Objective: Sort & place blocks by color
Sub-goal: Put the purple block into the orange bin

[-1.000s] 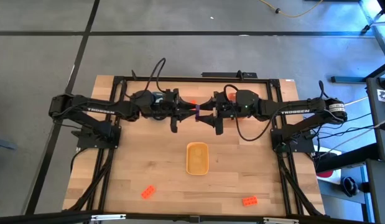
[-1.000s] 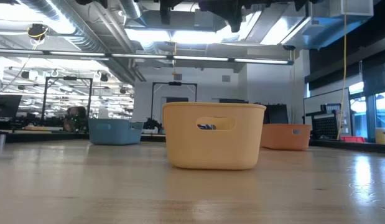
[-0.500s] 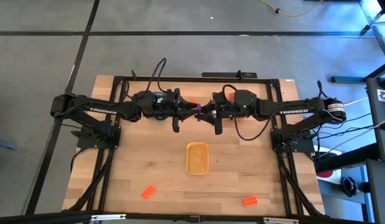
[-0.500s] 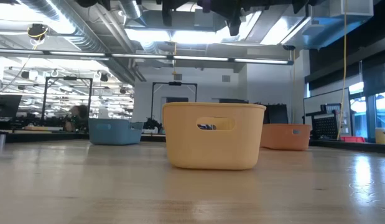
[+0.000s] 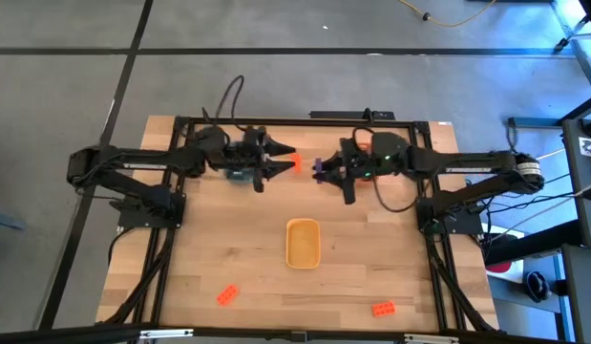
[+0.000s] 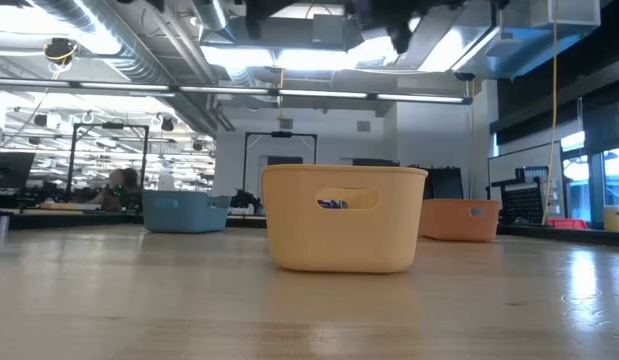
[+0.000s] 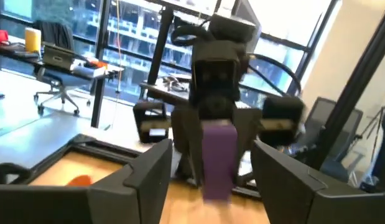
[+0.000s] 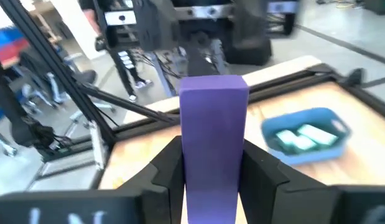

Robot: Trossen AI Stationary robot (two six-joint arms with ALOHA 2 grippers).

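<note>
A purple block (image 5: pixel 318 170) hangs in the air over the far middle of the table, with my right gripper (image 5: pixel 326 170) shut on it. In the right wrist view the block (image 8: pixel 214 124) stands out beyond the fingers. My left gripper (image 5: pixel 279 164) is open just to the left of the block, facing it, and touches nothing. The left wrist view shows the block (image 7: pixel 217 155) ahead between those spread fingers. Two orange-red blocks (image 5: pixel 228 294) (image 5: pixel 382 309) lie flat near the table's near edge. My right gripper pinches the purple block between its two fingers, which sit on two opposite sides of its rear part (image 8: pixel 214 180). The fingers come in about level from the table's right side. The block's free end points toward my left gripper, and the block is lifted clear of the table.
A yellow tray (image 5: pixel 288 244) stands at the table's middle. A blue tray (image 8: pixel 304 118) with mint-green blocks (image 8: pixel 298 138) inside sits at the far left, under my left arm. An orange tray (image 6: pixel 459 220) shows at the far right in the low view.
My right gripper has shut on the purple block that both grippers held between them. My left gripper has opened, let the block go and drawn back toward the table's left edge. My right gripper has carried the block slightly toward the right edge.
</note>
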